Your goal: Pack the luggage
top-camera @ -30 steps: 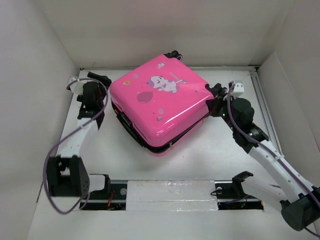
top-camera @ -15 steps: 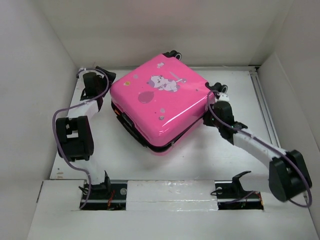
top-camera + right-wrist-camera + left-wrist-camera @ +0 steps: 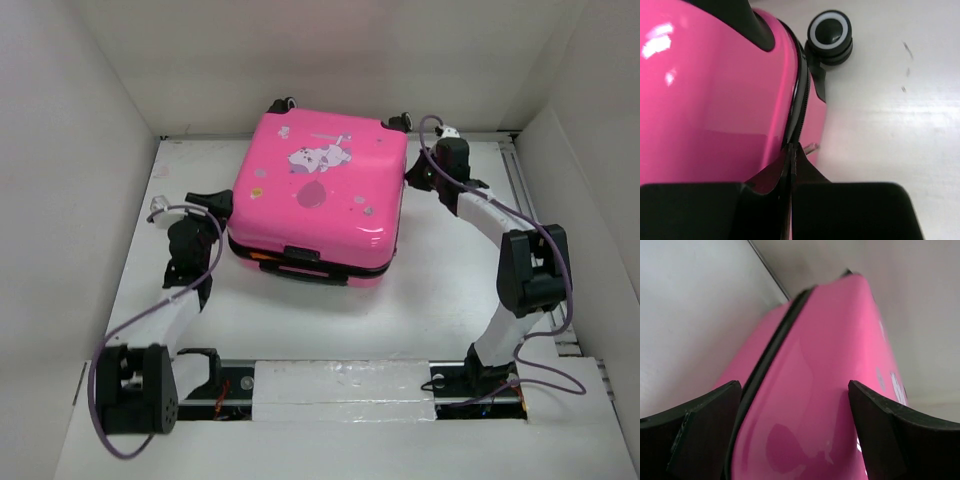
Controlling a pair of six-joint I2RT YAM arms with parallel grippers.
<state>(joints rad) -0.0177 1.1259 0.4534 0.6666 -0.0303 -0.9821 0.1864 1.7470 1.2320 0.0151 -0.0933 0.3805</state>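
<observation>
The luggage (image 3: 320, 200) is a hot-pink hard-shell suitcase with a cartoon animal print. It lies flat and closed at the back middle of the table, wheels toward the back wall. My left gripper (image 3: 215, 200) is open at its left side, and the pink shell (image 3: 830, 390) fills the space between the wide-apart fingers (image 3: 700, 425). My right gripper (image 3: 415, 175) is at the back right corner. In the right wrist view it (image 3: 791, 148) is shut, tips at the black zipper seam (image 3: 799, 95), with a small metal zipper pull (image 3: 812, 147) that sticks out beside them.
A black wheel (image 3: 829, 32) stands just beyond the right gripper. White walls enclose the table on the left, back and right. A metal rail (image 3: 525, 200) runs along the right edge. The arm bases sit on a strip (image 3: 340, 390) at the near edge.
The luggage has turned anticlockwise and slid toward the back wall. My right gripper has followed round to its back right corner. My left gripper has dropped a little and shifted toward the near edge.
</observation>
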